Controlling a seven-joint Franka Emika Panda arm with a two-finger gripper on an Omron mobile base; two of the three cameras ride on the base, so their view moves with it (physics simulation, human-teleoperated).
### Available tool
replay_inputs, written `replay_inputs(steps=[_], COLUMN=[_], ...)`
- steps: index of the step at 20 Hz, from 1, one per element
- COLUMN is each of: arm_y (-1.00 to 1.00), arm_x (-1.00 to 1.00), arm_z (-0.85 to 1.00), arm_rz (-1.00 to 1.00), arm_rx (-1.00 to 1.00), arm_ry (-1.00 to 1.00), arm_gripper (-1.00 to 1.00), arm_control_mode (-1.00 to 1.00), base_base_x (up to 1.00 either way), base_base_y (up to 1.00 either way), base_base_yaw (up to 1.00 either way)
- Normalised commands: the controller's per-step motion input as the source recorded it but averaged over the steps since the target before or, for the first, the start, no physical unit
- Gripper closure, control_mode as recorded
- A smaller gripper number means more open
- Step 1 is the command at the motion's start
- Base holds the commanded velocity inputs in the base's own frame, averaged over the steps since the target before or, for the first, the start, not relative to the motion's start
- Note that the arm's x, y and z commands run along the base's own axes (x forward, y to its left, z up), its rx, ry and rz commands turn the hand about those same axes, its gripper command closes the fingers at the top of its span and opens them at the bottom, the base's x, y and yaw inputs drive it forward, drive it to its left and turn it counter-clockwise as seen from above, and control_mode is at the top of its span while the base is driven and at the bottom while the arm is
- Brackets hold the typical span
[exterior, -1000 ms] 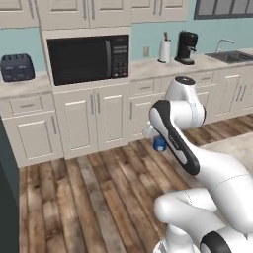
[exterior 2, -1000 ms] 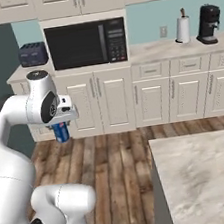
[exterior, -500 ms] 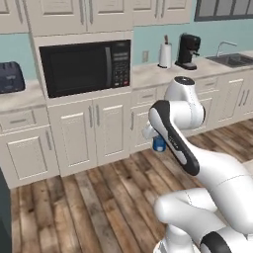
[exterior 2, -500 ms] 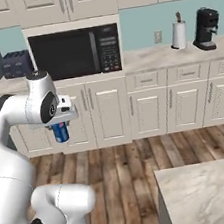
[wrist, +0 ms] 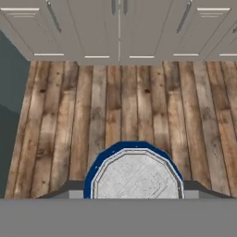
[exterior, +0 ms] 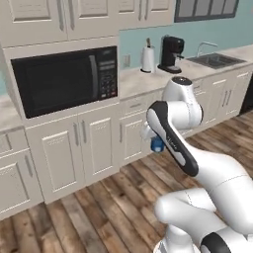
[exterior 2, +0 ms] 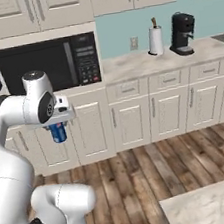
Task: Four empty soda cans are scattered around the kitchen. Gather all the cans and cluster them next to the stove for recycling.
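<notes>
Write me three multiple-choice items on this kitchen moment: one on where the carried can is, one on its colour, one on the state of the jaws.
1. Where is the soda can?
A. On the counter by the coffee maker
B. In the gripper, in the air above the wood floor
C. Inside the microwave

2. What colour is the can's body?
A. Blue
B. Green
C. Yellow

3. How do the jaws stand?
A. Wide open and empty
B. Shut on the paper-towel roll
C. Shut on the can

Answers:
1 B: the right base view shows the can hanging under the gripper in front of the cabinets, and the hand view shows floor planks beyond it.
2 A: a blue rim rings its silvery top in the hand view, and its side is blue in both base views.
3 C: the can sits between the finger tips at the bottom of the hand view.
</notes>
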Motion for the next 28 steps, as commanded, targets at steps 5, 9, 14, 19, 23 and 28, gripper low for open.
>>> replay_inputs(steps=[5, 9, 14, 19, 23, 28], arm_y=[0.0, 0.0, 0.0, 0.0, 0.0, 0.0], arm_x=[0.0, 0.0, 0.0, 0.0, 0.0, 0.0], arm_z=[0.0, 0.0, 0.0, 0.0, 0.0, 0.0], arm_rz=[0.0, 0.0, 0.0, 0.0, 0.0, 0.0], arm_rx=[0.0, 0.0, 0.0, 0.0, 0.0, 0.0], arm_ry=[0.0, 0.0, 0.0, 0.0, 0.0, 0.0], arm_gripper=[1.0, 1.0, 1.0, 1.0, 1.0, 1.0], arm_control_mode=[1.0, 1.0, 1.0, 1.0, 1.0, 1.0], base_base_x=[0.55, 0.54, 0.5, 0.47, 0.46, 0.5], base_base_y=[0.27, 0.26, 0.2, 0.18, 0.16, 0.13], base_base_yaw=[-0.45, -0.46, -0.49, -0.51, -0.52, -0.46])
